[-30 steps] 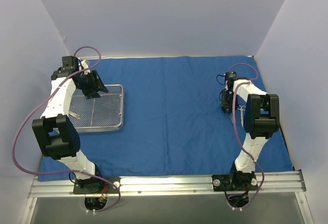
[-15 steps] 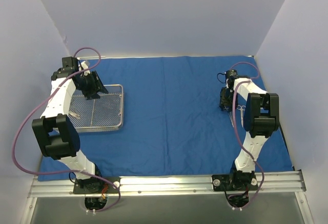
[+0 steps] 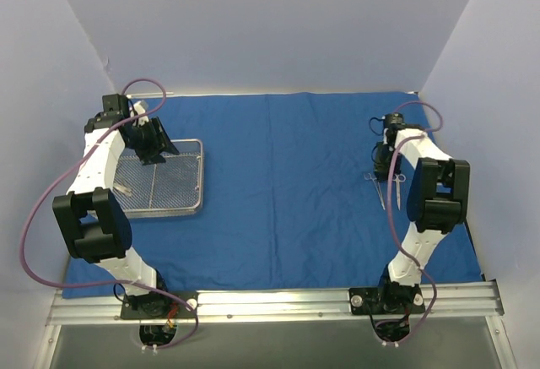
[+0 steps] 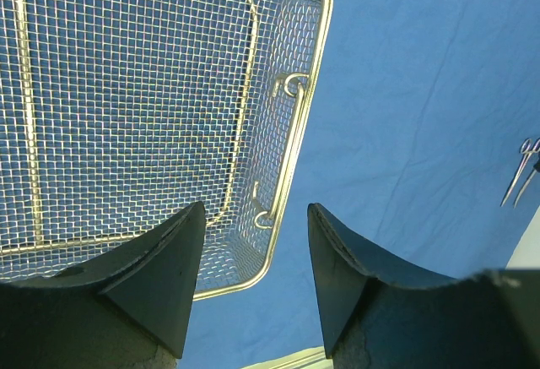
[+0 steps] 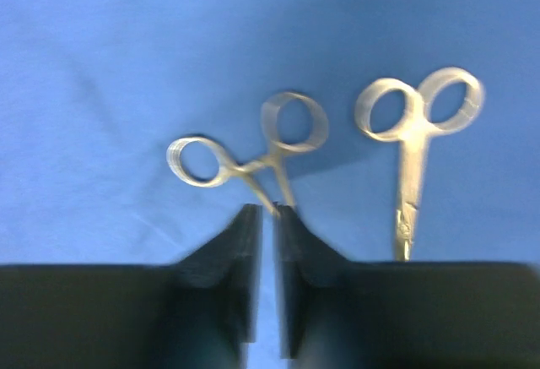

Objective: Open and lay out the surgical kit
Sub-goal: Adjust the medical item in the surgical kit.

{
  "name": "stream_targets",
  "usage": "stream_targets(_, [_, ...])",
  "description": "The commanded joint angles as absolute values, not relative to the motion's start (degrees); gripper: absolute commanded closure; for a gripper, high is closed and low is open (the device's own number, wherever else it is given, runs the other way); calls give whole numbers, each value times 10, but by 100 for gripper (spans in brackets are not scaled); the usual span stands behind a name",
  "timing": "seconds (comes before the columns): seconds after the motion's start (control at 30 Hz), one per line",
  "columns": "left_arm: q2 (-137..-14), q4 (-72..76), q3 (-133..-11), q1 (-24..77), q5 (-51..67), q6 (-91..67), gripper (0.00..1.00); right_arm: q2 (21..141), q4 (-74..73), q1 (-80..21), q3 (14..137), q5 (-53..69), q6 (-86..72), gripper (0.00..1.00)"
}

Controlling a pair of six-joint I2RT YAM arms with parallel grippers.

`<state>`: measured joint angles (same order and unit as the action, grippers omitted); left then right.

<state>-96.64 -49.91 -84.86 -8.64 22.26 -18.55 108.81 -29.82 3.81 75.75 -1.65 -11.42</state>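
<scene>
While my left gripper (image 4: 253,289) hangs spread over the handle end of the wire-mesh tray (image 4: 326,48), my right gripper (image 5: 264,217) shows fingers nearly pressed together. Below it, forceps (image 5: 253,156) and scissors (image 5: 412,132) lie side by side on the blue cloth (image 3: 287,183).

Broad bare stretch of large royal-blue cloth wrap (image 3: 287,175) across the middle of the surface, open for passage between both arms. Blocked on the left by a shallow rectangular silver wire-mesh tray (image 3: 201,179), with raised rim and thin wire handle (image 4: 288,145) toward the centre; left gripper (image 4: 255,217) above its far end, with spread jaws. Cluttered on the right by thin steel forceps (image 5: 253,165) and thin steel scissors (image 5: 411,166), flat, side by side, apart, right beneath the right gripper (image 5: 266,213). Hemmed in left, right and far by pale lilac walls (image 3: 506,90).
</scene>
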Motion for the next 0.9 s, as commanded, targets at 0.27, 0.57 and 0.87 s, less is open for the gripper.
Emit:
stream_targets(0.27, [-954, -492, -843, -97, 223, -184, 39, 1031, -320, 116, 691, -40, -140, 100])
stream_targets(0.57, [-967, -493, -849, -104, 232, -182, 39, 1046, -316, 118, 663, -50, -144, 100])
stream_targets(0.87, [-972, -490, -848, -106, 236, -184, 39, 1035, -327, 137, 639, -83, -152, 100])
